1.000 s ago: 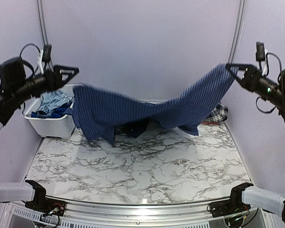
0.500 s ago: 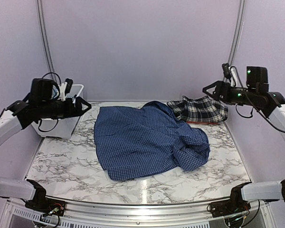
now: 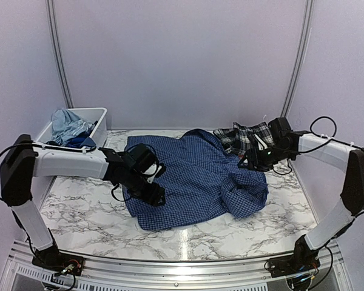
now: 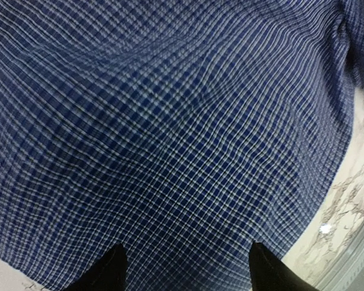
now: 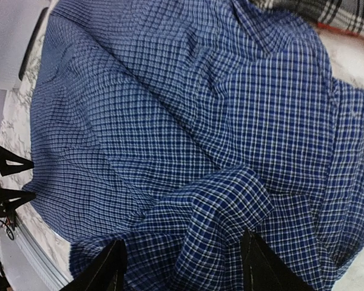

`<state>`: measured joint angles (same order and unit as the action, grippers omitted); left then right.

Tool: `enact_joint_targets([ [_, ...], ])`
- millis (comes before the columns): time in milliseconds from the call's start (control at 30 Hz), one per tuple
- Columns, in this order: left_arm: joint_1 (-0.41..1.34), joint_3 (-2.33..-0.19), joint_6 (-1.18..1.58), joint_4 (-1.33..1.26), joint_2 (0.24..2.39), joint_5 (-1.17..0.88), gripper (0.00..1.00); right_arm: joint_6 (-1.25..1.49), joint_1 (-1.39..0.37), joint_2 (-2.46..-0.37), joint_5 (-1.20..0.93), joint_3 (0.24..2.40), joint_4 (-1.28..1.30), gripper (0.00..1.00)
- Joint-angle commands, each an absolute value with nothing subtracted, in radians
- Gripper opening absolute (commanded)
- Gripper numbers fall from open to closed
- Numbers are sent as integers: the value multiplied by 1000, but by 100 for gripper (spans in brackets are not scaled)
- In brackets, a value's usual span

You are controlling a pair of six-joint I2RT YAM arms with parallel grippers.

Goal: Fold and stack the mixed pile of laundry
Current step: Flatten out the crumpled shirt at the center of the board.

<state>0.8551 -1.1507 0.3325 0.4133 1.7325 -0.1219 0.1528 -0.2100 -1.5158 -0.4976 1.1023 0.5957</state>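
- Dropped within the last half second from raised, drawn-apart poses down onto the navy small-check button shirt [image 3: 194, 173]; shirt itself unmoved on the bench [image 3: 230, 233].
- Left hand [image 4: 185, 276]: fingers apart, just over the shirt's near-left edge, gripping nothing.
- Right hand [image 5: 182, 267]: fingers likewise apart, above the rumpled right end, just beside the black-and-white plaid piece [image 3: 258, 136].
- Lies mid-bench, spread fairly flat on the left, bunched on the right; long axis roughly left to right, slanting nearer toward the right. Collar not made out, so cannot tell which end is the top.
- Step judged: laid out but only half spread, smoothing before the first fold.
- Next calls for pinching the near-left edge and drawing it outward, to the left and nearer.
- Elsewhere: light blue T-shirt [image 3: 67, 121] and royal blue garment [image 3: 82, 142] in the white bin [image 3: 88, 110], not yet handled.
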Motion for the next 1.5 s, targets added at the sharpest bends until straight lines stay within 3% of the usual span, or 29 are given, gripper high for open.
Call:
enact_joint_targets([
  [0, 865, -1156, 371, 466, 1821, -103, 67, 113, -225, -1567, -497, 1053, 568, 59],
  [233, 852, -952, 400, 558, 1755, -30, 62, 178, -309, -1539, -541, 829, 554, 45],
  [400, 803, -778, 465, 614, 1608, -7, 62, 325, -555, -1447, -550, 755, 594, 38],
  [600, 732, -889, 545, 784, 1489, 140, 63, 478, -710, -1300, -688, 701, 666, 38],
  [667, 684, -912, 558, 798, 1428, 155, 70, 481, -704, -1235, -697, 748, 684, 44],
  [767, 669, -989, 518, 774, 1393, 126, 76, 403, -634, -1219, -653, 887, 712, 60],
  [833, 676, -1040, 475, 735, 1424, 82, 79, 350, -556, -1261, -618, 963, 710, 62],
  [1067, 709, -1151, 447, 620, 1630, 5, 80, 292, -415, -1579, -474, 1137, 600, 61],
  [1233, 710, -1156, 499, 546, 1738, -69, 80, 251, -399, -1783, -469, 1187, 538, 54],
  [1467, 706, -954, 581, 550, 1693, -72, 69, 271, -429, -1768, -501, 1017, 510, 48],
])
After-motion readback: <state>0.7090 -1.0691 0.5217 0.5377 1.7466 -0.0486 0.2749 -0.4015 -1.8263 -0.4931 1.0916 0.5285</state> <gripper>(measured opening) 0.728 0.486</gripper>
